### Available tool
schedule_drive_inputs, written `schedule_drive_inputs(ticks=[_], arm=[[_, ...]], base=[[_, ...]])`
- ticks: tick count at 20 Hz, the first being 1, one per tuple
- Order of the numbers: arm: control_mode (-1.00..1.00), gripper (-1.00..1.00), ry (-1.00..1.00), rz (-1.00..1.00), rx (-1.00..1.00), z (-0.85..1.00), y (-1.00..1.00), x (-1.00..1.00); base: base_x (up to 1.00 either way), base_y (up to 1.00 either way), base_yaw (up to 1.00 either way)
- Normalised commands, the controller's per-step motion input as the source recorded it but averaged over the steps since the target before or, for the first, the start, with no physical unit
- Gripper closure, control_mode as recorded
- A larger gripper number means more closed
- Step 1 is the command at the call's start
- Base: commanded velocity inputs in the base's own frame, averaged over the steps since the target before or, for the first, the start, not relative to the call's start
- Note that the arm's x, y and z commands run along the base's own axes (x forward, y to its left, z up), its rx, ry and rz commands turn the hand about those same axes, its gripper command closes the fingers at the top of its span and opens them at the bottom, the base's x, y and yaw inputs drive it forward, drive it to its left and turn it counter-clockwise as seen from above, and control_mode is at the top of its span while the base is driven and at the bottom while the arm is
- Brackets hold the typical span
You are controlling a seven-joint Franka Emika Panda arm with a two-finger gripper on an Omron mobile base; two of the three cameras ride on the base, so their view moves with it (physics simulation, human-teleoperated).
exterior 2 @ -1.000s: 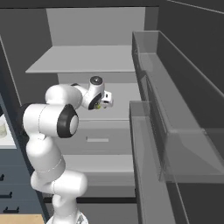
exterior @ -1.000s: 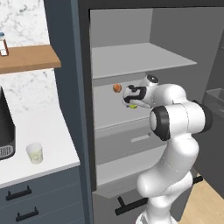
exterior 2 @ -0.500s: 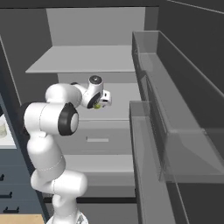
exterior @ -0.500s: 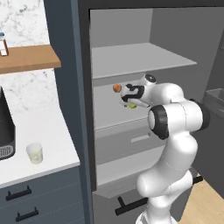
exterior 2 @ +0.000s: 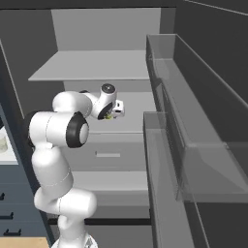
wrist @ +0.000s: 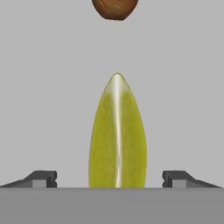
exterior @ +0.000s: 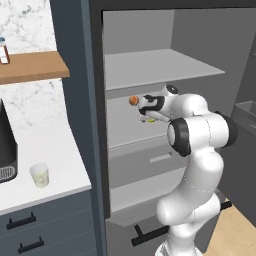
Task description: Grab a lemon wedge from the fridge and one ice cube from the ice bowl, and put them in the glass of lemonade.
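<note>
Claw (wrist: 109, 179): spread wide, holding nothing, a tip on either side of the wedge.
Wedge (wrist: 117, 135): between the tips, pointed end away from the hand, lying on the fridge (exterior: 150, 70) middle shelf.
Orange fruit (wrist: 114, 8): just beyond the wedge's tip.
Glass (exterior: 40, 175): on the counter (exterior: 55, 165), left of the fridge.

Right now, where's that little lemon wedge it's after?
The lemon wedge lies on a grey fridge shelf, between the open gripper's fingertips in the hand view, with a small orange fruit just beyond its pointed tip.
</note>
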Motion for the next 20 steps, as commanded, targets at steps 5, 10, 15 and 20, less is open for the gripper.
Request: schedule_drive_inputs(ticks=[5,10,15,20], arm=[[-1.00,-1.00,0.00,0.03,0.00,-0.04,0.00,0.00],[-1.00,1.00,0.00,0.03,0.00,-0.07,0.00,0.00],[-1.00,1.00,0.00,0.02,0.00,-0.01,0.00,0.00],[-1.00,1.00,0.00,0.01,0.00,0.00,0.00,-0.09]], base=[[0.00,0.00,0.00],[0.00,0.00,0.00],[0.00,0.00,0.00],[0.00,0.00,0.00]])
